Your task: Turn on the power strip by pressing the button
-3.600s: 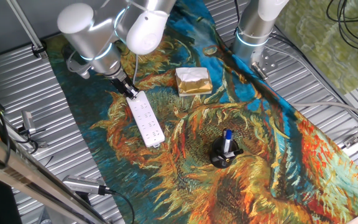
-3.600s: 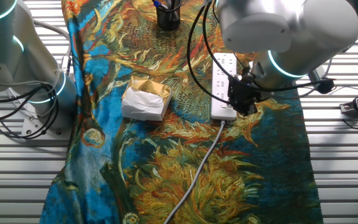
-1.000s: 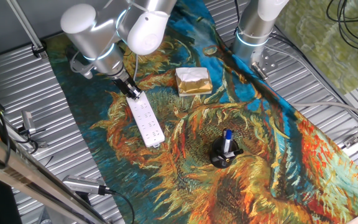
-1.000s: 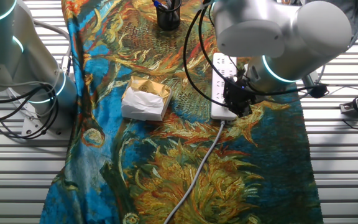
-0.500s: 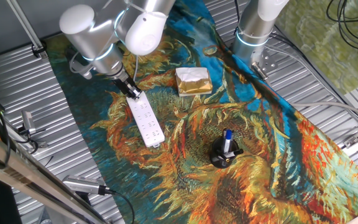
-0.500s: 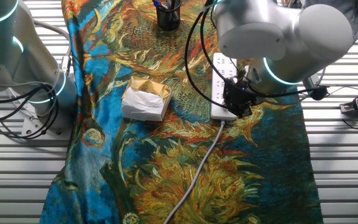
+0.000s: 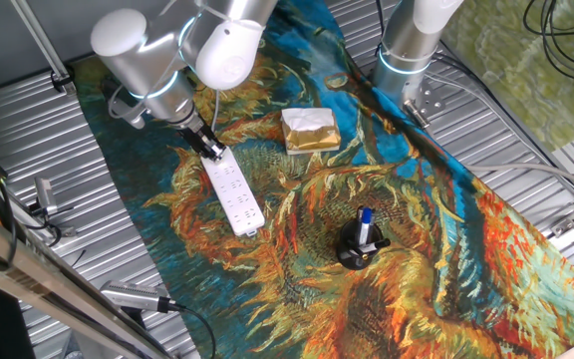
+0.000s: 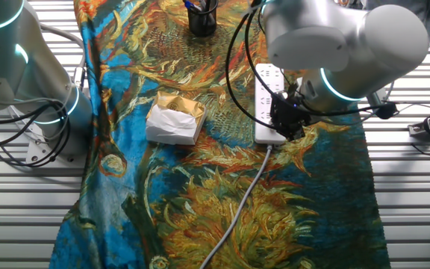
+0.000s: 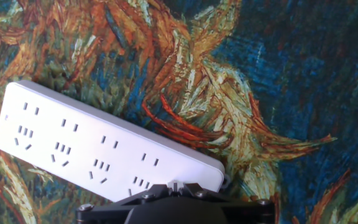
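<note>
The white power strip (image 7: 235,191) lies flat on the painted cloth, its sockets facing up. It also shows in the other fixed view (image 8: 269,93) and in the hand view (image 9: 98,146). My gripper (image 7: 212,150) stands over the strip's cable end, also seen in the other fixed view (image 8: 286,125). In the hand view the gripper (image 9: 174,186) sits at the bottom edge, its two black fingers together with only a thin seam between them, right at the strip's rounded end. The button itself is hidden under the fingers.
A gold foil packet (image 7: 310,130) lies beside the strip. A black pen holder (image 7: 359,244) stands further along the cloth. The strip's grey cable (image 8: 237,205) runs off across the cloth. A second arm's base (image 7: 407,50) stands at the cloth's far edge.
The arm has shifted only slightly over the last seconds. The gripper stays at the cable end of the power strip, and the strip lies in about the same place.
</note>
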`<state>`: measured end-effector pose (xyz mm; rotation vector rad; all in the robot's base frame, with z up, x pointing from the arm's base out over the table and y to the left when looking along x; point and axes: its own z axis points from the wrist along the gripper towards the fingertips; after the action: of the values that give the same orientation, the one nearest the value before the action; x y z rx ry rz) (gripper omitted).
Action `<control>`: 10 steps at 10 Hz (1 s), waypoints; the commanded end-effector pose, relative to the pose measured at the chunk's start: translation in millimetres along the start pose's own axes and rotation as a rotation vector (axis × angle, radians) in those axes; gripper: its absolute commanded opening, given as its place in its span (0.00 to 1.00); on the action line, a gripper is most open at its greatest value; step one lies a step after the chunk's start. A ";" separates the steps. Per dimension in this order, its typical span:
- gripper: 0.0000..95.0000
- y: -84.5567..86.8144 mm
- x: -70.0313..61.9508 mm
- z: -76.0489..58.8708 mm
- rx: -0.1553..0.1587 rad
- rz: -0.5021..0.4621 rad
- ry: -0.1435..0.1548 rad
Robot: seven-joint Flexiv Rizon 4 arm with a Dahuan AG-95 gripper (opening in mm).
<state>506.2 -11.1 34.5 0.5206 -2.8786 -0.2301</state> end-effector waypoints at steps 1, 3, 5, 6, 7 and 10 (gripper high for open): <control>0.00 0.3 -1.0 13.1 0.000 -0.001 -0.002; 0.00 2.1 0.1 9.9 0.000 -0.006 0.001; 0.00 2.5 0.8 8.7 0.000 -0.007 0.001; 0.00 2.4 0.9 8.7 0.000 -0.008 0.000; 0.00 2.3 1.0 8.5 -0.005 -0.009 -0.003; 0.20 3.0 2.0 6.4 -0.047 -0.026 -0.024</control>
<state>502.2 -8.8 34.2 0.5478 -2.8842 -0.3080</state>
